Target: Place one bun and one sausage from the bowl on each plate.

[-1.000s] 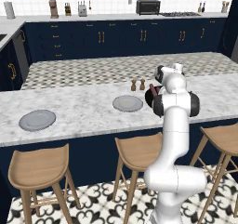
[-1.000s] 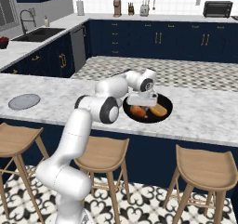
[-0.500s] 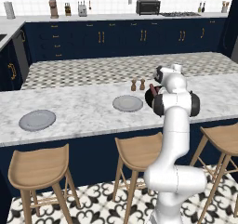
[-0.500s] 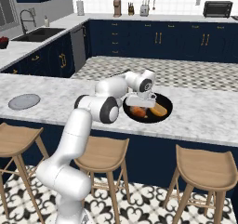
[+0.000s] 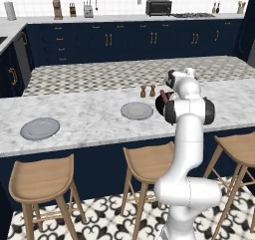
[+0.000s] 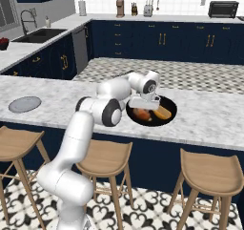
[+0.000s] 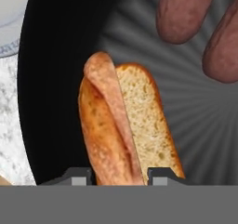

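Observation:
In the hand view, my gripper point(image 7: 119, 176) is shut on a split bun point(image 7: 123, 125) lying in the black bowl point(image 7: 56, 79); a fingertip presses on each side of its near end. Two brown sausages point(image 7: 183, 11) lie further into the bowl. The rim of one grey plate point(image 7: 9, 14) shows beside the bowl. From the right base view, the gripper point(image 6: 143, 108) reaches down into the bowl point(image 6: 167, 120) over an orange-brown bun point(image 6: 141, 113). Two grey plates point(image 5: 137, 110) point(image 5: 40, 128) lie on the marble counter, left of the bowl point(image 5: 160, 103), which my arm partly hides.
Two small brown shakers point(image 5: 148, 90) stand just behind the nearer plate. Wooden stools point(image 5: 149, 162) line the counter's front edge. A second counter lies beyond, and a sink point(image 6: 40, 33) is at the far left.
The jaws have gone from wide open to closed on the bun. The arm and the bowl have hardly moved.

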